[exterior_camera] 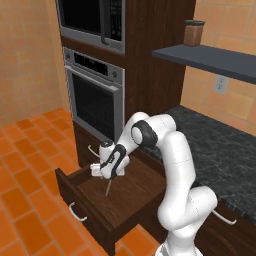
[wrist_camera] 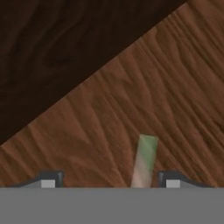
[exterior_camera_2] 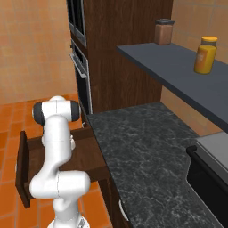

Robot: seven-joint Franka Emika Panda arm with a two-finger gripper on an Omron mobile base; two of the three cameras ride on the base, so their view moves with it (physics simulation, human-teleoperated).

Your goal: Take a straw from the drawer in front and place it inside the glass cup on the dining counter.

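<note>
Brown drawer (exterior_camera: 130,195) stands pulled out under the countertop. End effector (exterior_camera: 108,176) hangs low inside it, jaws spread either side of the straw (wrist_camera: 144,161), not yet clamped. Pickup step: next, close squarely on it.

Your arm (exterior_camera: 172,165) is glossy white, built of fat rounded links that swell at each bend, with dark charcoal rings and caps at the joints. Its hand carries black side panels and a small white block. The claw (wrist_camera: 110,183) ends in two little dark grey tips with pale square faces.
</note>
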